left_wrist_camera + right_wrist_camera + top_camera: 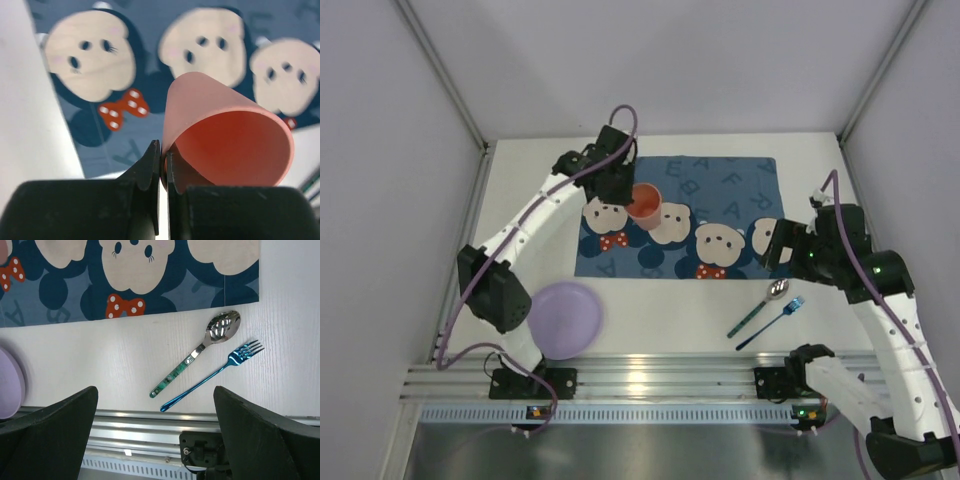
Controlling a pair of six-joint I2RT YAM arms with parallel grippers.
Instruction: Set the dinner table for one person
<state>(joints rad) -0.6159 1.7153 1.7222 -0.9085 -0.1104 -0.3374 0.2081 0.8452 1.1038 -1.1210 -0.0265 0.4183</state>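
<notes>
The overhead camera hangs above and behind the arm bases, looking down on the whole table (660, 310). The left wrist camera sits very close over the placemat (730, 185), facing the cup (230, 145). The right wrist camera looks down from higher up at the placemat's near edge, the spoon (197, 352), the fork (215, 374) and the rail (140, 422), all of which the overhead view also shows.

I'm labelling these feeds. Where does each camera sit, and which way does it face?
Top external: above and behind, facing down on the dinner table; both arms show.
Left wrist: on its arm, facing the left claw shut on the cup.
Right wrist: above the spoon and fork, facing down; open right claw frames them.
Shared: all see the placemat.
</notes>
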